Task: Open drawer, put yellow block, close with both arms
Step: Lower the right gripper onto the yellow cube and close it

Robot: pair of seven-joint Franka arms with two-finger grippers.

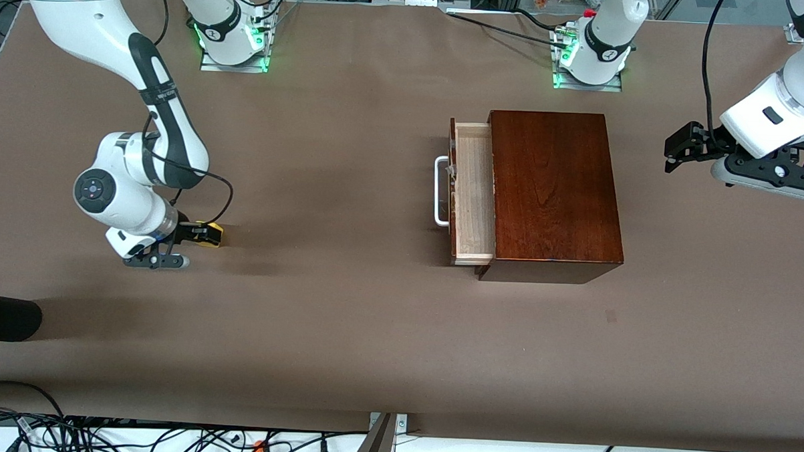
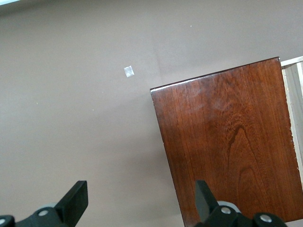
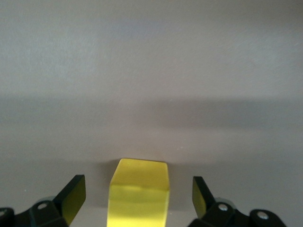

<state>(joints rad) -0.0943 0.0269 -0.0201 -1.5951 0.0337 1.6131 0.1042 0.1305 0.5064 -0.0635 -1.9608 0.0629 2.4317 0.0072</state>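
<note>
A small bright yellow cube (image 3: 138, 191) rests on the brown table (image 1: 346, 304) between the spread fingers of the right gripper (image 3: 137, 198), well apart from the dark glossy wooden box (image 1: 554, 184) with its pale drawer (image 1: 473, 195) pulled out, while the left gripper (image 2: 142, 201) waits open above the table's left-arm end.
</note>
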